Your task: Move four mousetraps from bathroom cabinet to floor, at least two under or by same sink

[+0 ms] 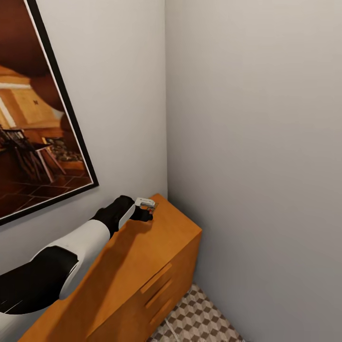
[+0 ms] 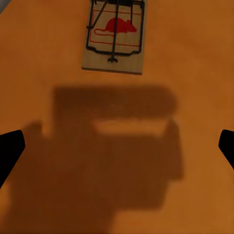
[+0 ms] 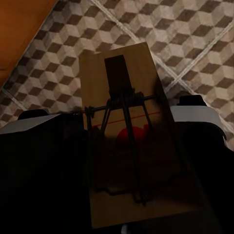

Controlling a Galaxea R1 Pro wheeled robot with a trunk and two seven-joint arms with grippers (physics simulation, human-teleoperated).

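Right gripper [image 3: 122,146] clamps one mousetrap [image 3: 127,146]; another mousetrap [image 2: 114,36] lies on cabinet [image 1: 137,266]

A large framed picture [image 1: 33,114] with a black frame hangs on the grey wall [image 1: 256,118] at about 9 o'clock, showing a warm brown room with wooden furniture and a dark tiled floor

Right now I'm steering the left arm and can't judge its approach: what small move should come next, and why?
Probably ease the left gripper forward over the mousetrap on the cabinet top. Its open fingers sit short of the trap, which lies flat and untouched ahead of them.
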